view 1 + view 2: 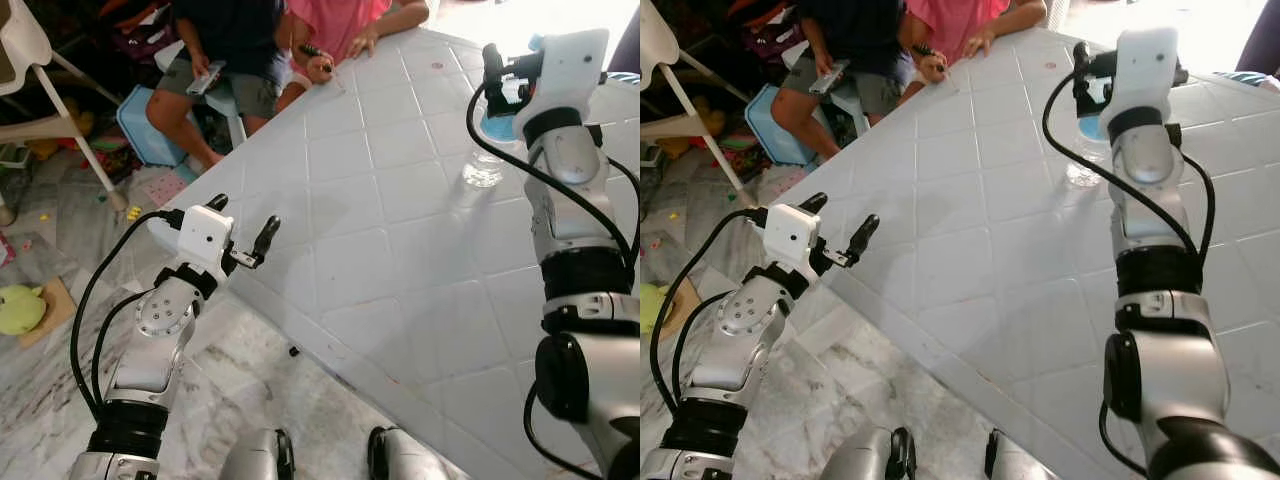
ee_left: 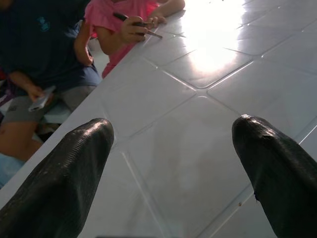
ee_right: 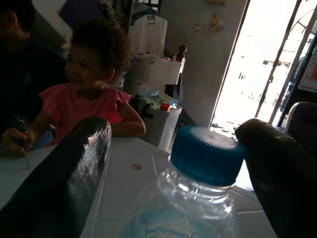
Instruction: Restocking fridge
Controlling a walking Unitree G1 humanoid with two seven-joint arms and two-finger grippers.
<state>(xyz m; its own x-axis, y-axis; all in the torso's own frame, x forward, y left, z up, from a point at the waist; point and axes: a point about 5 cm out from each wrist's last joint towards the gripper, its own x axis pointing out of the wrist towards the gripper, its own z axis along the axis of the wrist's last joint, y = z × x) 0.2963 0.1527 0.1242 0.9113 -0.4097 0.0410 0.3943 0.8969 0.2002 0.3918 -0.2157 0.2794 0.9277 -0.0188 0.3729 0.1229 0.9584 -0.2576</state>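
A clear water bottle [image 1: 483, 170] with a blue cap [image 3: 208, 153] stands upright on the white tiled table [image 1: 380, 230], at its far right. My right gripper [image 3: 173, 126] is open at cap height, one black finger on each side of the cap and neither touching it. From the head views my right arm hides most of the bottle. My left gripper [image 1: 244, 213] is open and holds nothing, hovering at the table's near-left edge, far from the bottle.
Two seated people are at the table's far-left edge, one in a pink top [image 1: 335, 20] holding a pen, one in a dark top [image 1: 225, 30] holding a phone. A white chair [image 1: 40, 90], a blue stool [image 1: 150, 125] and a green toy [image 1: 20, 308] occupy the floor on the left.
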